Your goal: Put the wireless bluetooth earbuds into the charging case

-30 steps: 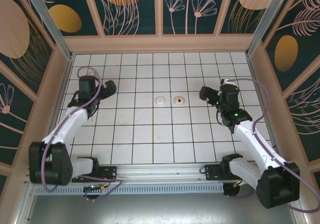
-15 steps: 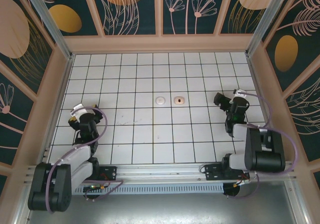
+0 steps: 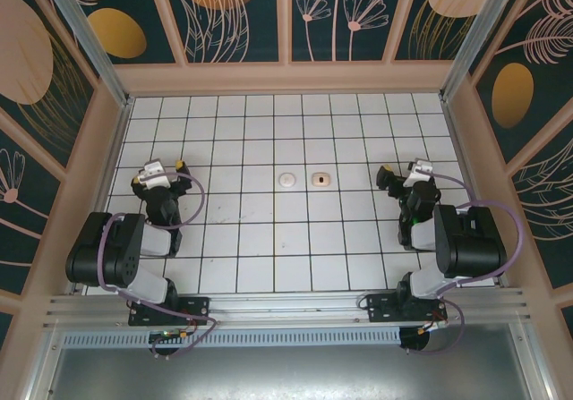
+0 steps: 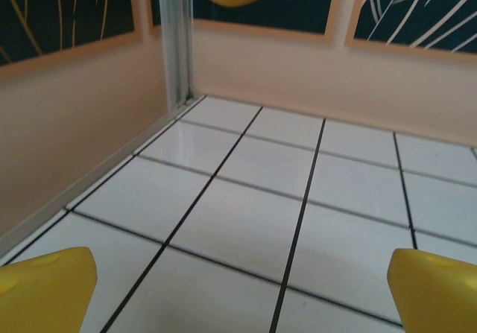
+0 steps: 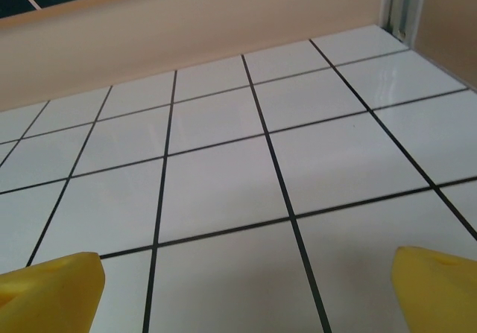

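Note:
The charging case [image 3: 321, 180] is a small pale pink-cream rounded square with a dark oval mark on top. It lies shut on the white grid floor near the middle. The wireless bluetooth earbuds are hidden or out of view. My left gripper [image 3: 166, 167] stands open over the left tiles, far to the left of the case, and its yellow fingertips [image 4: 46, 288] frame bare tiles around the left gripper [image 4: 242, 296]. My right gripper [image 3: 400, 176] is open a few tiles to the right of the case. The right gripper [image 5: 244, 292] holds nothing between its yellow fingertips [image 5: 49, 290].
A flat round pale disc [image 3: 286, 180] lies one tile to the left of the case. Beige walls [image 3: 286, 78] enclose the tiled floor on three sides, and a metal corner post [image 4: 177, 39] rises ahead of the left gripper. Both arms are folded close to their bases.
Both arms have drawn back from their stretched poses and folded up near their bases. The grippers stayed open. The case and the disc have not moved.

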Controlling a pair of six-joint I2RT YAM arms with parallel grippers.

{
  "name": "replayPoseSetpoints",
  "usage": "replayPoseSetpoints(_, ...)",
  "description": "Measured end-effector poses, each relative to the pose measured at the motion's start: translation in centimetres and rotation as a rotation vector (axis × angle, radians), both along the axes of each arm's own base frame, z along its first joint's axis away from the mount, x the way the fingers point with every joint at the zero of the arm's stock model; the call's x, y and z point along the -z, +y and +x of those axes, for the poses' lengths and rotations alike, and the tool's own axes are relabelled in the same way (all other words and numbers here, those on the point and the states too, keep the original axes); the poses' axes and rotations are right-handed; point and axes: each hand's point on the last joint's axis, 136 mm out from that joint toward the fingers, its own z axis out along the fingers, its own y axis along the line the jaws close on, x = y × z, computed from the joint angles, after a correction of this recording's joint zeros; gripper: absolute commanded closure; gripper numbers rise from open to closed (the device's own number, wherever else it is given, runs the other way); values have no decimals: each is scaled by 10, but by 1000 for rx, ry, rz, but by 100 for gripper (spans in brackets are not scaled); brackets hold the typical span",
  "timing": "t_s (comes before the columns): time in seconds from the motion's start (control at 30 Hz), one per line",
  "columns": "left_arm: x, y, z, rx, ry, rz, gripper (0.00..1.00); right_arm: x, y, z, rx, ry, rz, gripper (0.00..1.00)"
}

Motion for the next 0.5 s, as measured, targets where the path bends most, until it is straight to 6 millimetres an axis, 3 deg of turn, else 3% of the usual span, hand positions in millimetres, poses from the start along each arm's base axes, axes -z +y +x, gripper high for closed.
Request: replayPoseSetpoints(0.5, -1, -3, 1, 17, -3, -1, 1, -3, 4, 1, -17, -11, -34, 1)
